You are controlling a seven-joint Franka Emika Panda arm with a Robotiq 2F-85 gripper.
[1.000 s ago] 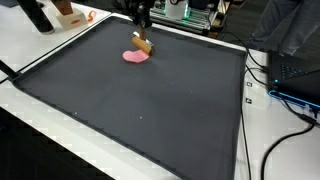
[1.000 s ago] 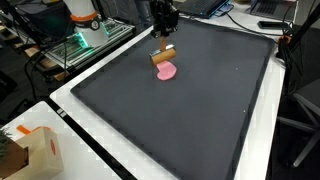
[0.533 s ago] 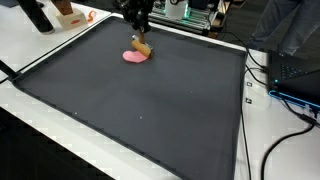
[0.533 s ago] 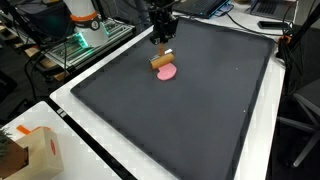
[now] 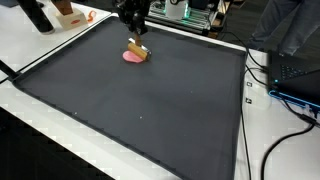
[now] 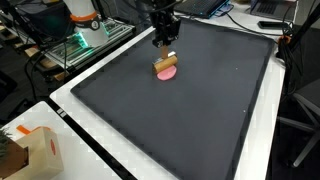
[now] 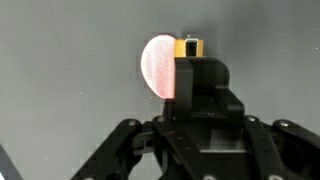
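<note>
Since the earlier frames the gripper [image 5: 136,42] has come down a little, and the wooden roller [image 5: 139,53] it carries still hangs tilted at the pink disc's edge.

Finger state: about half open, holding the roller. In the wrist view the roller [image 7: 188,46] shows just past the dark fingers [image 7: 200,85], which hide half of the disc [image 7: 157,68]. Whether roller and disc touch cannot be told. Both sit near one edge of the black mat [image 6: 200,120].

Hazards:
- The grip appears to cover only the roller's upper end, so a slip would drop it askew.
- Further descent would press the roller onto the disc and could drag the disc across the mat.
- Released on the disc's rim, the roller could tip.

Markings: none readable on roller, disc or gripper. Print on the cardboard box [image 6: 35,150] is too small to read
</note>
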